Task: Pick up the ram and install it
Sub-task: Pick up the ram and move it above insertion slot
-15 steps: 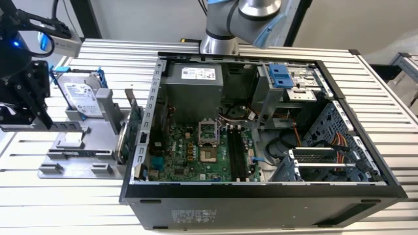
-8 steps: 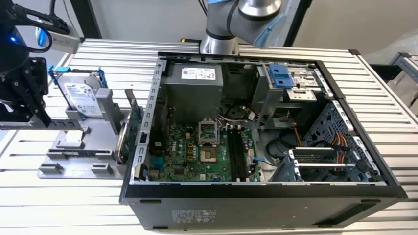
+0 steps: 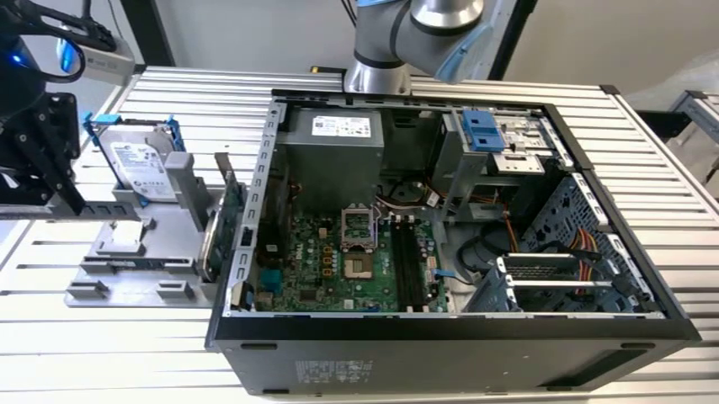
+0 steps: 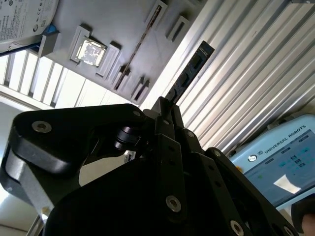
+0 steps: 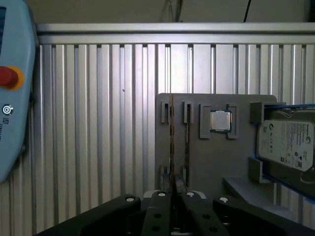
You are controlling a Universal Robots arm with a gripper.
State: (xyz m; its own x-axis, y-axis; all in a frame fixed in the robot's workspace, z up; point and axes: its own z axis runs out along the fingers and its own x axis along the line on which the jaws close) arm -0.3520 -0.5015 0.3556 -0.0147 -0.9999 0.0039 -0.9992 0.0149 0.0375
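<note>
My gripper (image 4: pixel 167 105) is shut on the ram (image 4: pixel 192 69), a thin dark stick with small chips that juts out past the fingertips over the ribbed metal table. In the first wrist view the ram (image 5: pixel 171 142) shows edge-on as a narrow line rising from the gripper (image 5: pixel 172 194), across the grey holder plate (image 5: pixel 216 162). In the exterior view the black gripper (image 3: pixel 50 181) hangs at the view's left, beside the holder (image 3: pixel 146 244) and well away from the open computer case (image 3: pixel 450 332).
The holder carries a silver hard drive (image 3: pixel 141 168) in a blue frame, a square chip (image 5: pixel 220 120), a thin stick (image 5: pixel 187 137) in a slot and an upright green card (image 3: pixel 231 215). The motherboard (image 3: pixel 326 269) lies inside the case. A teach pendant (image 5: pixel 12 98) lies on the table.
</note>
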